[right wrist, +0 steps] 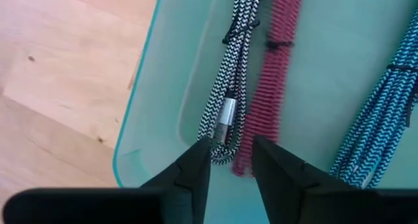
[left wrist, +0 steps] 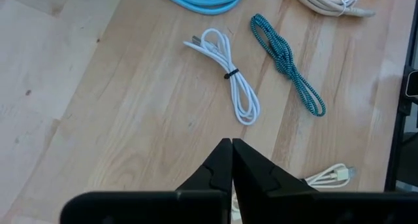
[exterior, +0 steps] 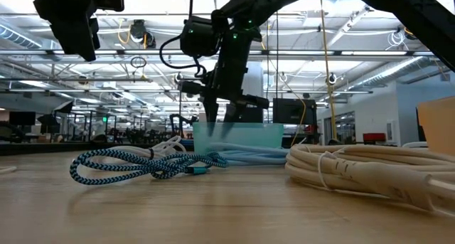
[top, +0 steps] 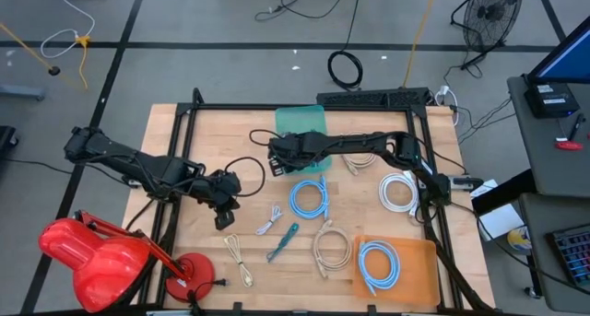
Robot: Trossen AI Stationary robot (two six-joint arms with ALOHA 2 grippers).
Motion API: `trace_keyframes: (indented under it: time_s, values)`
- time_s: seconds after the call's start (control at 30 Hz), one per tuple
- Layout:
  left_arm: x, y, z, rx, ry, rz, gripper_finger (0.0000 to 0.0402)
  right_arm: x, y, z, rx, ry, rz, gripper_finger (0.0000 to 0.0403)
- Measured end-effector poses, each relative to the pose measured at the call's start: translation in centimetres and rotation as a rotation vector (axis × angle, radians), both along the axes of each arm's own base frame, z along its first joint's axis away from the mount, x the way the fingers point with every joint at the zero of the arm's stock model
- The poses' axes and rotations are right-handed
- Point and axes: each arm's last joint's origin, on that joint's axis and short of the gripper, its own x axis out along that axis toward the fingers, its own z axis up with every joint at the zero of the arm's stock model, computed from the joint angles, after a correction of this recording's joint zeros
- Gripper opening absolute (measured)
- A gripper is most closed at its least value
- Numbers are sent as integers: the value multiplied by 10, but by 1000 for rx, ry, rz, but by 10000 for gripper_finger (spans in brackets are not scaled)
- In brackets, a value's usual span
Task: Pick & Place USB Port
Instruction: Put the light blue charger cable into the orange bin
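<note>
Your right gripper [right wrist: 230, 160] hangs over the green bin [right wrist: 163, 74] near the worktop's far edge, jaws narrowly parted; the black-and-white cable [right wrist: 230, 87] lies inside just beneath them, unheld. Left gripper [left wrist: 232, 160] hovers closed.

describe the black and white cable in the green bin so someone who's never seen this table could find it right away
Start at the translucent green bin at the back middle of the table, where the right gripper hangs with fingers apart. The black and white cable lies inside along the bin's wall. Its zigzag weave and silver plug distinguish it from the red cable beside it and the blue braided one.
</note>
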Motion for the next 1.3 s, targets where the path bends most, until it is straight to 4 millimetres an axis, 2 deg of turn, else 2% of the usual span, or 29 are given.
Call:
trace_keyframes:
  time_s: [0.3,0.47,0.7,0.9,1.07,1.2,1.3]
  values:
    - [0,0,0,-2,0,3,10,-2,-10,1,-3,-2,-23,141]
    - [0,0,0,-3,-1,3,3,-6,-21,11,-36,-19,-33,138]
    - [0,0,0,-2,0,3,7,-19,-42,43,-72,-76,-43,135]
    - [0,1,0,4,1,1,12,-28,-46,71,-110,-135,12,134]
    - [0,1,0,10,-1,-2,12,-32,-32,94,-69,-211,178,134]
    - [0,2,0,11,-2,2,3,-33,-7,109,-34,-261,316,134]
    - [1,3,0,12,-3,6,11,-32,16,118,-23,-298,423,134]
